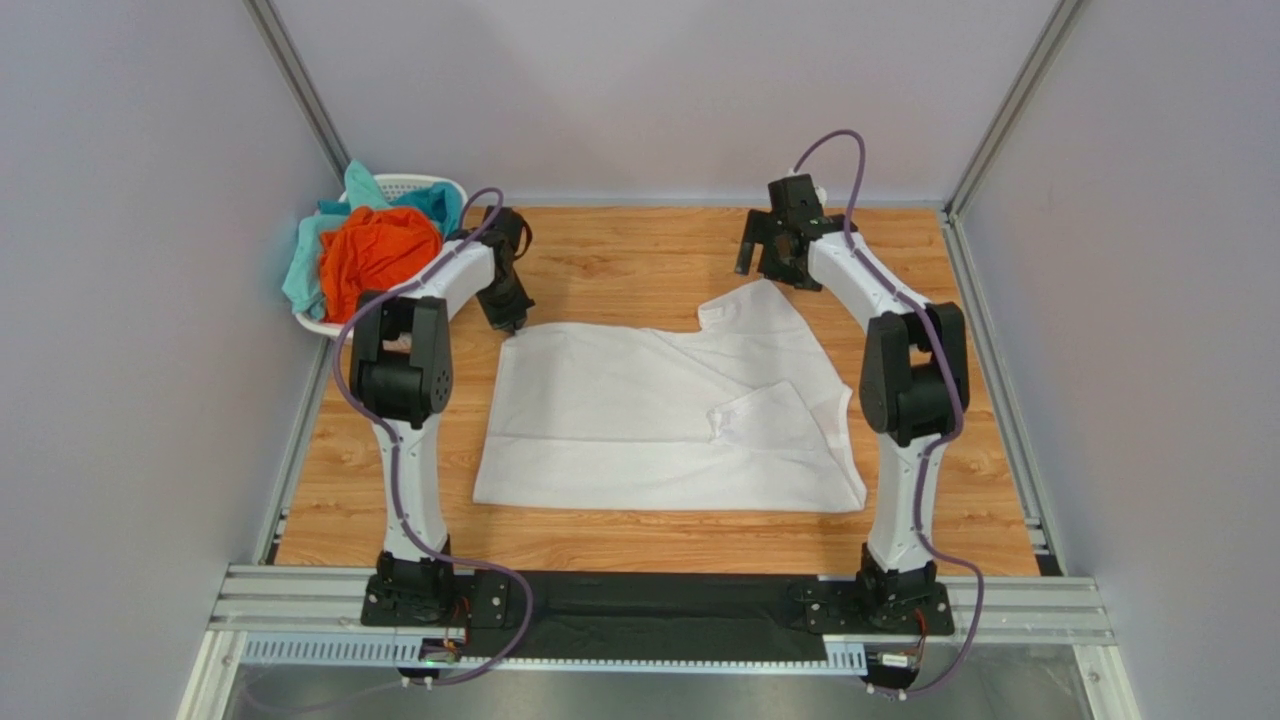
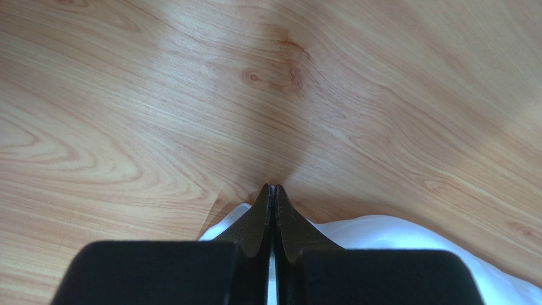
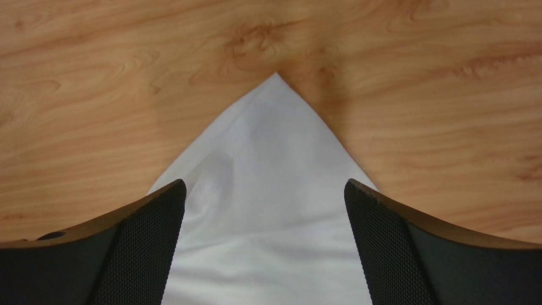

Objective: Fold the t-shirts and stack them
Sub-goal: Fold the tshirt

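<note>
The left gripper (image 1: 508, 312) sits at the 10 o'clock corner of the white t-shirt (image 1: 661, 420). In the left wrist view its two fingers are pressed tip to tip. White cloth bulges out on both sides of them and a thin sliver of white shows in the seam between them, so it appears to have that corner pinched. The tips reach just past the hem over the bare wooden table (image 1: 631, 255). The right gripper (image 3: 264, 190) is spread wide and grips nothing. It hangs over the shirt's pointed corner at about 1 o'clock on the garment, with the point of cloth lying flat on the wood between its two fingers. Whether the pads touch the fabric cannot be told. The white shirt lies spread across the middle of the table with one sleeve flap folded over its right half. At 10 o'clock, in the far left corner just beside the left arm, stands a white lattice basket (image 1: 403, 186). It is heaped with an orange t-shirt (image 1: 376, 248) on top and a teal t-shirt (image 1: 313, 252) spilling over its far and left rim.
</note>
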Controlling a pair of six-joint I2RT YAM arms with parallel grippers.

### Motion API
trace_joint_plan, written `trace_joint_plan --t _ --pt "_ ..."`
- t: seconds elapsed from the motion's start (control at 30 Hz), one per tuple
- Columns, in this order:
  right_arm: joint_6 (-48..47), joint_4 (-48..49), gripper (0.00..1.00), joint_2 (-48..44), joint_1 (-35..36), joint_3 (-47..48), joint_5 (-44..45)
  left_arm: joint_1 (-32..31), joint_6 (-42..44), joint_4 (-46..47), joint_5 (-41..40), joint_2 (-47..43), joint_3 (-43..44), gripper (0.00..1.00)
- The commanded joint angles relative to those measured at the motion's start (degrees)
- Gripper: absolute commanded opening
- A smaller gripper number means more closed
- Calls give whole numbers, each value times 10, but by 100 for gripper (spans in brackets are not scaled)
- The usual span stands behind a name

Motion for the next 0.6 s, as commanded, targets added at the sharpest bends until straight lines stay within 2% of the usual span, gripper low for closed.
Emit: trace_joint_plan --t 0.0,0.13,0.27,0.43,0.57 --pt "-17 4 95 79 -3 87 44 -1 16 5 8 -37 -9 0" --pt "-21 -10 90 149 -5 183 45 -1 27 8 20 -44 -9 0" --pt "-28 -14 82 204 -6 227 46 -1 30 8 16 -54 -13 0" --pt "-22 -20 64 206 -4 206 26 -1 30 10 10 -65 -21 0" --pt "-17 -5 61 171 -4 153 23 -1 30 16 12 -67 -27 0"
